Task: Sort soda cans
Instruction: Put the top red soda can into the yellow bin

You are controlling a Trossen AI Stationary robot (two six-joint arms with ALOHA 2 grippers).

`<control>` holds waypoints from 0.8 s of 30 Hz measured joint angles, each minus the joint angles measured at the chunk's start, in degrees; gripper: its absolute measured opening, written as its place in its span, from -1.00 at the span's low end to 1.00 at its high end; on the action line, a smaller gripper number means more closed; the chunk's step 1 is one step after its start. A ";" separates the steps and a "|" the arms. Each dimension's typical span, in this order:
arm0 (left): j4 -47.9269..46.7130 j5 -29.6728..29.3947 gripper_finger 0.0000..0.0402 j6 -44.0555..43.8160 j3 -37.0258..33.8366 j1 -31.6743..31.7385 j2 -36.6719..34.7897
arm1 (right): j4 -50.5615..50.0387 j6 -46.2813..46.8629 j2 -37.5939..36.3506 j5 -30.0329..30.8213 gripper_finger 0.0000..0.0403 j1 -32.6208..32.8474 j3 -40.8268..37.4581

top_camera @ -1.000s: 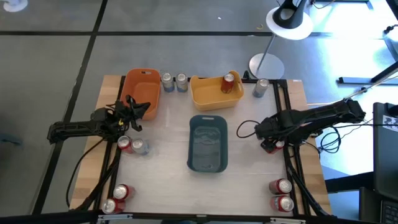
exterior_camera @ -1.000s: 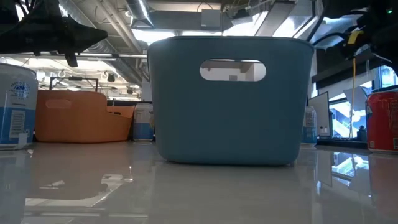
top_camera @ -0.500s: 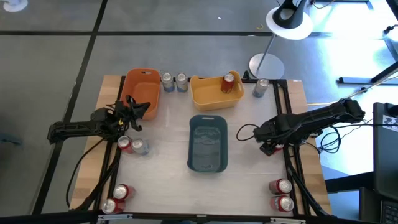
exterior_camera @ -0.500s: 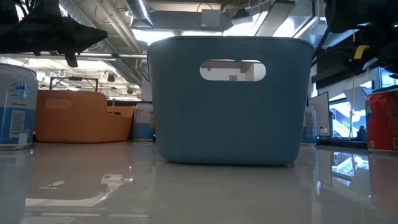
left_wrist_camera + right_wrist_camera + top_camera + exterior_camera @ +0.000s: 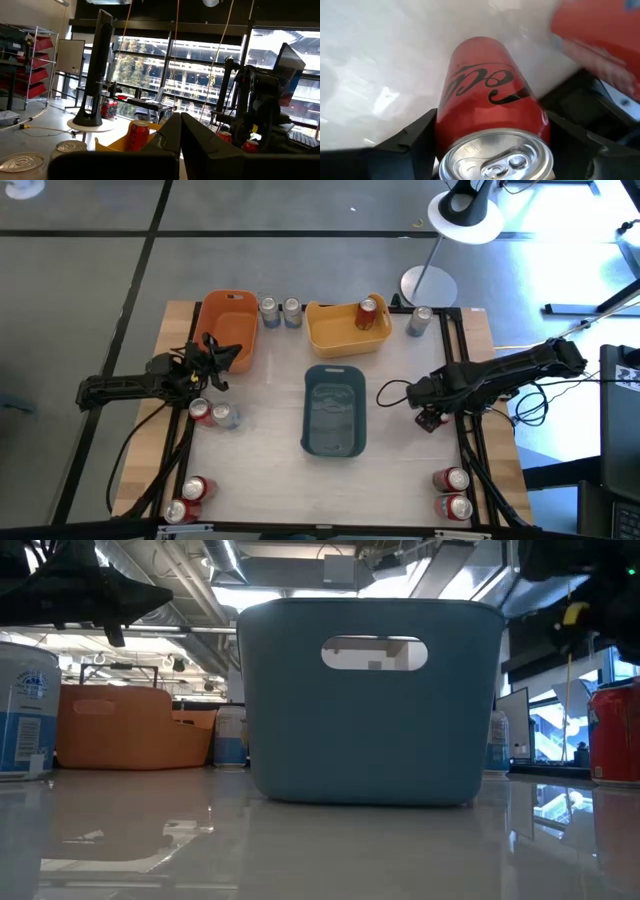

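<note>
Two arms in view from above. My right gripper (image 5: 432,418) sits low at the right side of the table (image 5: 270,470), just right of the blue-grey bin (image 5: 335,409). Against the frame a second ago, it has shifted a little toward that bin, and the red can beneath it, partly visible back then, is now almost fully covered from overhead. In the right wrist view the fingers (image 5: 412,137) flank a red can (image 5: 490,107) on both sides, pressed against its body; they have stopped closing on it, so I log them as gripping the can.

Left gripper (image 5: 213,352) hangs beside the orange bin (image 5: 226,326), in the same spot as before, fingers clenched together with nothing between them, as the left wrist view shows.

Other cans unchanged from the earlier frame:
- one red can (image 5: 369,311) standing in the yellow bin (image 5: 345,328)
- two silver cans (image 5: 279,311) between the orange and yellow bins
- one silver can (image 5: 419,320) right of the yellow bin
- a red and a silver can (image 5: 212,413) near the left arm
- two red cans (image 5: 186,499) at the front left corner, two more (image 5: 452,492) at the front right.
</note>
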 joint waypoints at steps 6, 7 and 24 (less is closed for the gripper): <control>-0.02 0.00 -1.00 -0.04 0.00 0.00 0.00 | 1.80 -1.95 0.00 3.77 0.40 0.00 6.35; -0.02 0.02 -1.00 -0.04 0.00 0.00 0.00 | 1.69 -2.44 0.00 5.29 0.40 0.00 7.64; -0.04 0.00 -1.00 1.43 0.00 0.00 0.00 | 15.67 -23.45 -0.02 26.33 0.40 -14.33 24.92</control>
